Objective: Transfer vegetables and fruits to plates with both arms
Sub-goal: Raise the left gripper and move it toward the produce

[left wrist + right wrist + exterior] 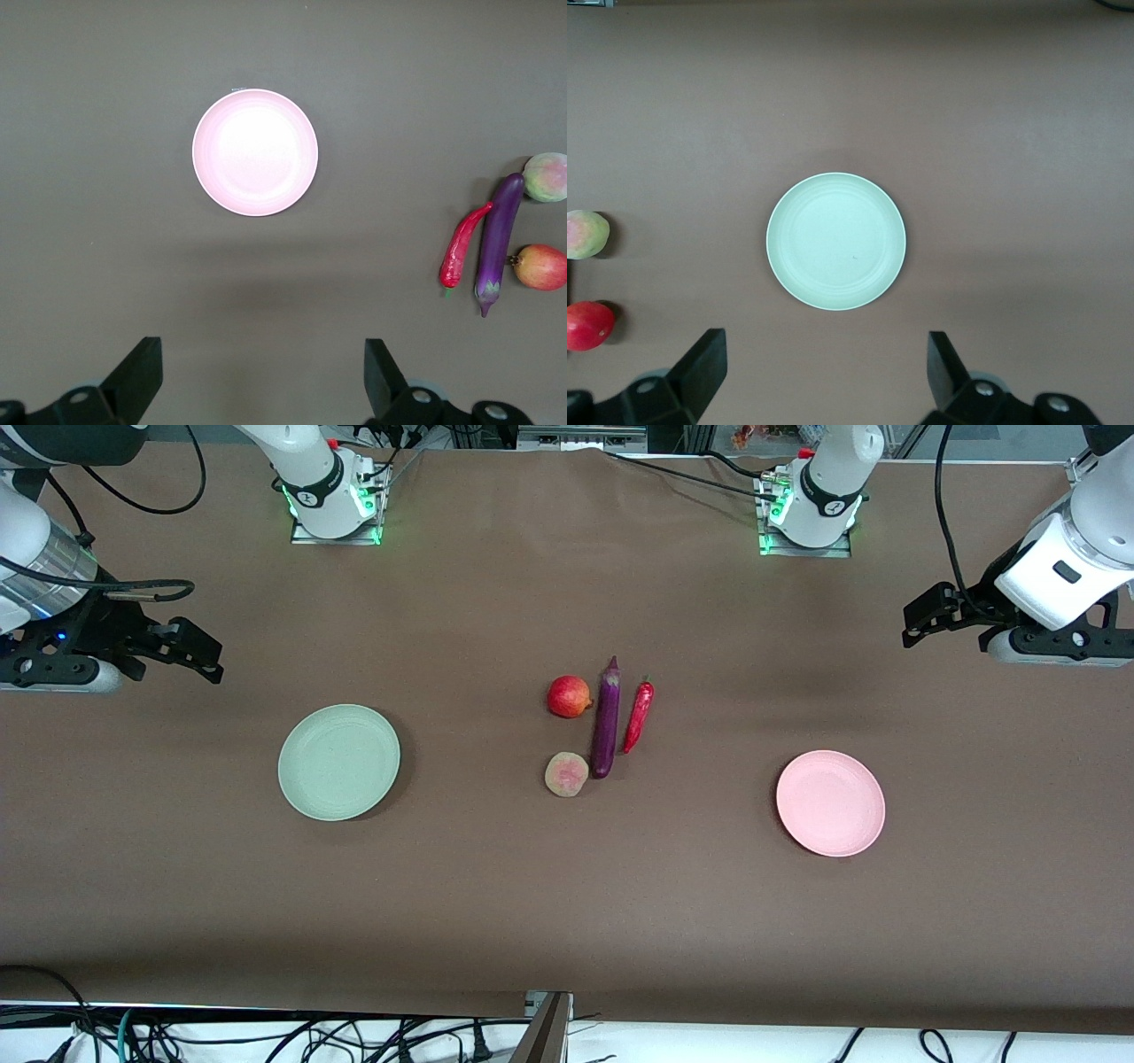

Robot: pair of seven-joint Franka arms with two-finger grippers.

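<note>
Eggplant (606, 722): long, glossy purple, lying mid-table, its stem end pointing toward my bases.
Chili pepper (638, 716): red, just beside the eggplant, toward my left arm's end.
Red fruit (569, 696): round, beside the eggplant's stem end, toward my right arm's end.
Tan-yellow fruit (566, 774): pink-blushed, nearer the front camera than the red fruit, beside the eggplant's blunt end.
Green plate (338, 762): bare, well apart from the produce, toward my right arm's end.
Pink plate (830, 803): bare, toward my left arm's end.
My left gripper (927, 622): raised above the table's left-arm end, jaws spread, holding nothing.
My right gripper (190, 652): raised above the table's other end, jaws spread, holding nothing.
</note>
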